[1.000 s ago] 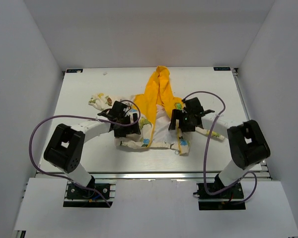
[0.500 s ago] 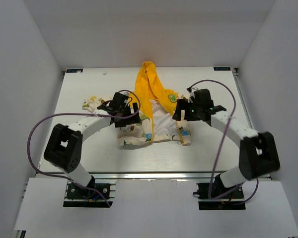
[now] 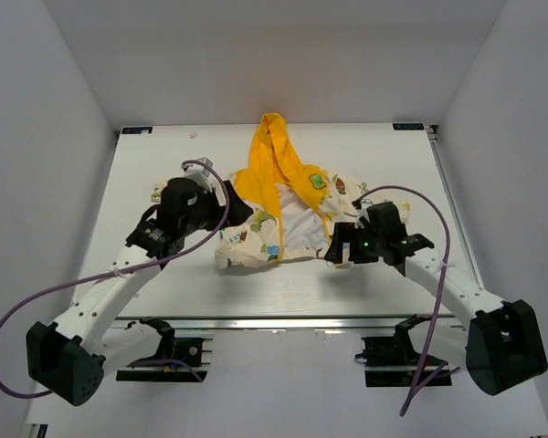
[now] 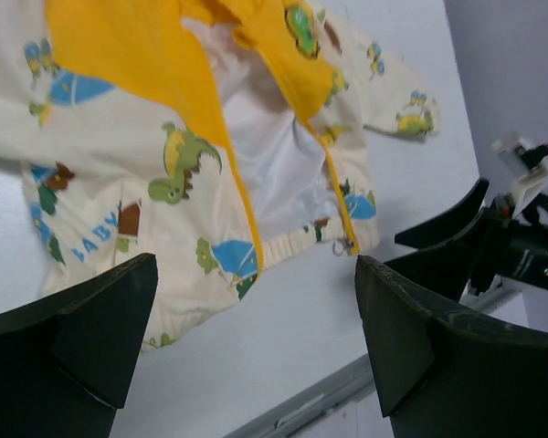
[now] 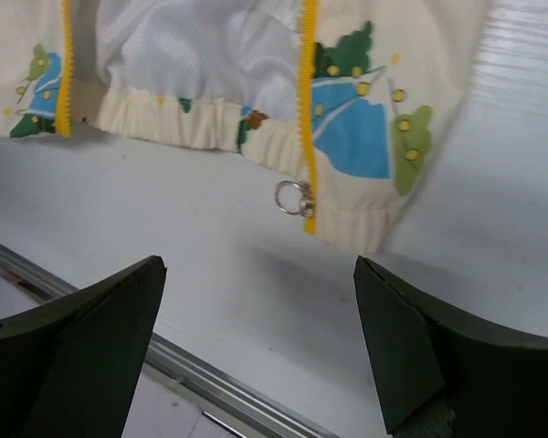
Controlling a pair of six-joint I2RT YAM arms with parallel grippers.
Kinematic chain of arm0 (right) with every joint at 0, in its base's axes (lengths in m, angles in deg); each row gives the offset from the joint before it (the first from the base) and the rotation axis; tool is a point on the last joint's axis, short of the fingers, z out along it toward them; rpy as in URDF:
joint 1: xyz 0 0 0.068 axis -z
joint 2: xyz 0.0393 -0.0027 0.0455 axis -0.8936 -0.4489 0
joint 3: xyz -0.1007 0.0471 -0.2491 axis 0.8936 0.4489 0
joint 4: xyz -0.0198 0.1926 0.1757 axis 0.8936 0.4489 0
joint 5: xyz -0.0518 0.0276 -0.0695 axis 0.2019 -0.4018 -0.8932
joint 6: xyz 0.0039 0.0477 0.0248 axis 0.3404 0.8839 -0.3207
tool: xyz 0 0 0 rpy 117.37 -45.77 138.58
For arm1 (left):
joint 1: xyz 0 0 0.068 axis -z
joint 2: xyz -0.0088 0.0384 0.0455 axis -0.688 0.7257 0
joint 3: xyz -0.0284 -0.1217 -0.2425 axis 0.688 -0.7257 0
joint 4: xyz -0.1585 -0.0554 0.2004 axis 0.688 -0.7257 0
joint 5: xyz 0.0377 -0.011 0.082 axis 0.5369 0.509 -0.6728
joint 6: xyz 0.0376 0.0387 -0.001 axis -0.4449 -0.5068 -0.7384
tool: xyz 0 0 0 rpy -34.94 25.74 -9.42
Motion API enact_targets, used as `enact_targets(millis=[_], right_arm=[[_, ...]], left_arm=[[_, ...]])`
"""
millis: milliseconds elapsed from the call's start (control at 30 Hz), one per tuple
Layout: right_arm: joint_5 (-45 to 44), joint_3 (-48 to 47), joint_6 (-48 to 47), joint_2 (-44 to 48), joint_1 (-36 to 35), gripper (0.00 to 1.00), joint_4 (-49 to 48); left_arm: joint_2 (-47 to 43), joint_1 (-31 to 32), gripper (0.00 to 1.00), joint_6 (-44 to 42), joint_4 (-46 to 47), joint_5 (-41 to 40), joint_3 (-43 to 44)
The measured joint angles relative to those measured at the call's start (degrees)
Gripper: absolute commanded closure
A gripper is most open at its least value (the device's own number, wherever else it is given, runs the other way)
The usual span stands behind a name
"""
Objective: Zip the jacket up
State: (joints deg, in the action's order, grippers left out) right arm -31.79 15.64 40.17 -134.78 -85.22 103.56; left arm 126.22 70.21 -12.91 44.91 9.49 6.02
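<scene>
The jacket [image 3: 256, 245] lies spread on the white table with its front open, white lining showing and the yellow hood [image 3: 270, 146] pointing to the far side. Two yellow zipper edges [image 5: 308, 100] run down to the hem. A metal ring pull [image 5: 292, 198] hangs at the foot of the right-hand edge and also shows in the left wrist view as the ring pull [image 4: 347, 245]. My left gripper [image 3: 221, 208] hovers open over the jacket's left side. At the hem's right corner my right gripper [image 3: 336, 248] is open, with bare table between its fingers [image 5: 82, 338].
The table's metal front rail [image 3: 274, 321] runs just near of the hem and shows close in the right wrist view as a rail [image 5: 210, 383]. White walls enclose the table on three sides. Purple cables loop from both arms.
Both grippers have risen, the left much more than the right. The jacket's hood has shifted left.
</scene>
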Motion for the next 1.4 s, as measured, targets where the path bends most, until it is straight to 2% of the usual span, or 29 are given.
enact_targets(millis=[167, 333, 467, 533, 733, 767, 833, 867, 900, 1000, 1033, 1200, 1400], right_arm=[[1.99, -0.96, 1.75, -1.81, -8.52, 0.1, -3.28], [4.55, -5.84, 5.53, -12.48, -17.49, 0.12, -10.71], [5.95, -11.26, 8.76, -22.93, -18.27, 0.17, -14.84], [6.82, -13.53, 9.9, -26.99, -18.38, 0.25, -16.96], [10.88, -19.15, 11.82, -34.84, -19.28, 0.33, -20.04], [11.47, -19.71, 12.11, -35.67, -19.61, 0.35, -20.28], [12.17, -20.52, 12.31, -36.83, -20.2, 0.51, -20.52], [12.61, -20.7, 12.57, -37.18, -20.44, 0.61, -20.65], [13.03, -20.72, 12.63, -37.31, -20.65, 0.77, -20.79], [14.4, -21.11, 13.09, -37.33, -21.09, 0.96, -20.46], [14.49, -21.4, 13.07, -37.2, -21.29, 1.0, -20.35], [13.42, -22.88, 13.4, -33.27, -22.23, 1.0, -16.44], [11.15, -25.11, 14.84, -26.56, -23.78, 1.0, -5.42]], left_arm=[[3.74, 0.0, 0.02, 1.29, -1.77, 4.28, -5.42], [1.62, 0.0, 0.02, 2.93, -6.08, 4.72, -9.88], [-3.96, 0.0, 0.02, 3.37, -9.2, 3.15, -9.75], [-6.32, 0.0, 0.02, 3.39, -10.91, 1.62, -9.35], [-9.77, 0.0, 0.02, 3.91, -15.39, -2.45, -8.94], [-9.92, 0.0, 0.02, 4.0, -15.85, -2.86, -8.94], [-10.1, 0.0, 0.02, 4.22, -16.57, -3.74, -8.94], [-10.16, 0.0, 0.02, 4.31, -16.92, -4.2, -8.92], [-10.23, 0.0, 0.02, 4.39, -17.2, -4.68, -8.92], [-10.51, 0.0, 0.02, 4.44, -17.88, -5.7, -8.92], [-10.64, 0.0, 0.02, 4.44, -17.94, -5.86, -8.92], [-11.69, 0.0, 0.02, 4.44, -18.01, -6.05, -8.7], [-12.98, 0.0, 0.02, 4.46, -17.68, -6.21, -8.28]])
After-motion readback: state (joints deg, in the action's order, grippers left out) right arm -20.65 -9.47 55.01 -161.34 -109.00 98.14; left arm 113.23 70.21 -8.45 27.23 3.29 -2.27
